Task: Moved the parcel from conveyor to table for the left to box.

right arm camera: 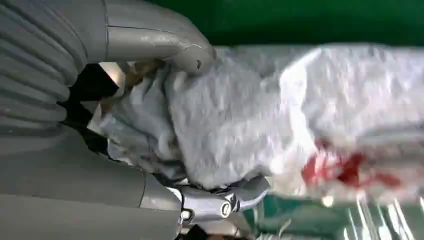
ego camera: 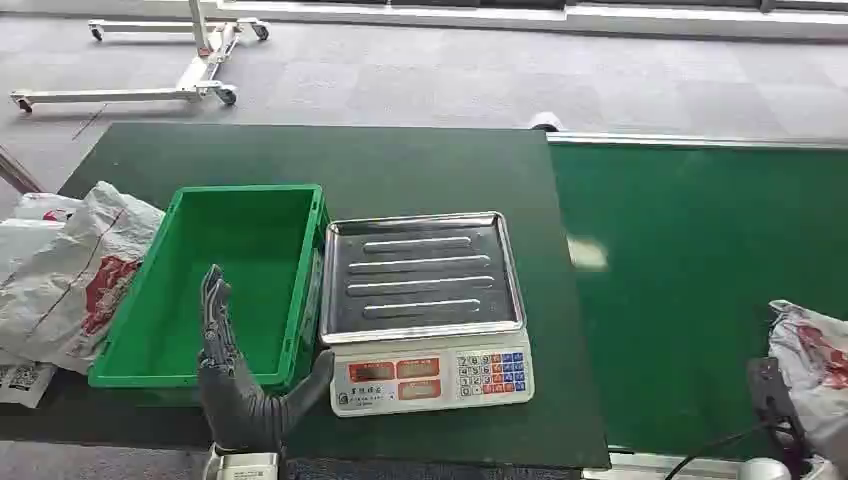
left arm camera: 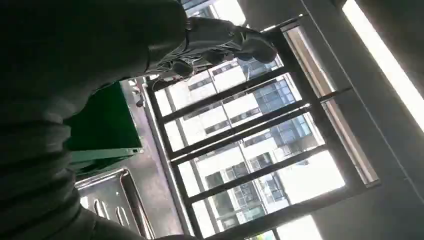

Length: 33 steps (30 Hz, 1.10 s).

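The parcel (ego camera: 815, 365), a white crinkled bag with red print, is seen on the green conveyor (ego camera: 700, 290), well to the right of the scale (ego camera: 425, 310), and is cut off by the right edge of the head view, so its long axis cannot be judged there. In the right wrist view the parcel (right arm camera: 280, 120) is blurred, its red marking is smeared, and its full outline is not shown. It is gripped by the right robot hand (right arm camera: 165, 125): the thick grey thumb is pressed onto one side of the bag and a darker finger (right arm camera: 225, 202) is hooked under the opposite side. In the head view the right robot hand (ego camera: 775, 400) is mostly hidden at the lower corner, just beside the parcel.

One scale with a steel tray is set on the dark green desk (ego camera: 300, 155), touching or just beside one green box (ego camera: 225, 285) on its left. The box is seen to hold nothing. Left of the box, two more white bags (ego camera: 70, 270) are piled, partly cut off by the picture edge.

The left robot hand (ego camera: 225, 355) is held upright over the near corner of the box, beside the scale's front, with its fingers extended and apart and nothing in them. In the left wrist view the left robot hand (left arm camera: 220, 42) is dark against bright windows, and little detail can be made out.
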Available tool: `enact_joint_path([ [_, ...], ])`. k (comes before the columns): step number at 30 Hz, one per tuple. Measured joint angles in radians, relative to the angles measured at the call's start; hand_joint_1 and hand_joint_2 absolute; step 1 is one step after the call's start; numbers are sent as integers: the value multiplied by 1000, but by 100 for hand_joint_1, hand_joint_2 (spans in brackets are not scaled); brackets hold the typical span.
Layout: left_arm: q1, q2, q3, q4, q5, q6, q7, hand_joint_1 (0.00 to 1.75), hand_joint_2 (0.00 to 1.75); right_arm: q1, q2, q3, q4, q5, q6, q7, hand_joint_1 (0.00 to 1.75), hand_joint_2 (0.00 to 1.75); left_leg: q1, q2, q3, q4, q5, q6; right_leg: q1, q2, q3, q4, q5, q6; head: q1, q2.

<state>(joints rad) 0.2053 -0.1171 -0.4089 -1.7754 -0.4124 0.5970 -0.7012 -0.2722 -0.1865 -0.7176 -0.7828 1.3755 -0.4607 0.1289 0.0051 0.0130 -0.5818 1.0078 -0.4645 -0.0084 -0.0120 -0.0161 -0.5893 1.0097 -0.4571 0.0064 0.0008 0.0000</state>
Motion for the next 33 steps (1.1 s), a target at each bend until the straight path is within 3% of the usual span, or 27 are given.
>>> enact_joint_path([
  [4, -9, 3, 0, 8, 6, 3, 0, 0, 175, 4, -2, 0, 4, 32, 151, 10, 0, 175, 0, 0, 0, 0, 0, 0, 0, 0, 0, 0, 0, 0, 0, 0],
  [8, -12, 3, 0, 10, 6, 3, 0, 0, 175, 2, -2, 1, 5, 37, 162, 10, 0, 175, 0, 0, 0, 0, 0, 0, 1, 0, 1, 0, 0, 0, 0, 0],
  [9, -13, 3, 0, 10, 6, 3, 0, 0, 175, 2, -2, 2, 5, 38, 165, 11, 175, 175, 0, 0, 0, 0, 0, 0, 1, 0, 1, 0, 0, 0, 0, 0],
  [10, -21, 5, 2, 14, 7, 2, 0, 0, 175, -7, -4, 14, 9, 52, 202, 14, 175, 175, 0, 0, 1, 0, 0, 0, 0, 0, 2, 0, 0, 1, 0, 0],
  [20, -19, 5, 21, 13, 3, 5, 0, 0, 175, -21, -11, 39, 9, 56, 179, 20, 175, 175, 0, 0, 1, 1, 0, 1, 1, 0, 3, 0, 1, 1, 0, 0],
  [25, -9, 5, 26, 9, 0, 25, 0, 0, 175, -19, -9, 54, 4, 50, 78, 8, 175, 175, 0, 0, 0, 1, 0, 1, 1, 0, 3, 0, 1, 1, 0, 0],
  [28, 5, 5, 26, -1, 0, 35, 0, 0, 175, 15, 42, 55, -147, 19, -194, -86, 175, 175, 0, -1, -6, 1, 0, 1, 0, -1, 3, 0, 0, 2, 0, 0],
  [31, 6, 4, 26, -2, 0, 35, 0, 0, 175, 14, 133, 10, -389, -11, -237, -294, 175, 175, 0, 1, -7, 1, 0, 0, 1, 0, 1, 0, 0, 2, 0, 0],
  [32, 5, 2, 26, -2, 0, 35, 0, 0, 175, 4, 171, -15, -473, -18, -240, -356, 175, 175, 0, 0, 2, 1, 0, 0, 1, 1, 1, 0, 0, 2, 0, 0],
  [33, 5, -1, 26, -2, -1, 35, 0, 0, 175, -5, 196, -32, -528, -20, -241, -394, 175, 175, 0, 0, 0, 1, 1, 0, 2, 0, 1, 0, 0, 2, 0, 0],
])
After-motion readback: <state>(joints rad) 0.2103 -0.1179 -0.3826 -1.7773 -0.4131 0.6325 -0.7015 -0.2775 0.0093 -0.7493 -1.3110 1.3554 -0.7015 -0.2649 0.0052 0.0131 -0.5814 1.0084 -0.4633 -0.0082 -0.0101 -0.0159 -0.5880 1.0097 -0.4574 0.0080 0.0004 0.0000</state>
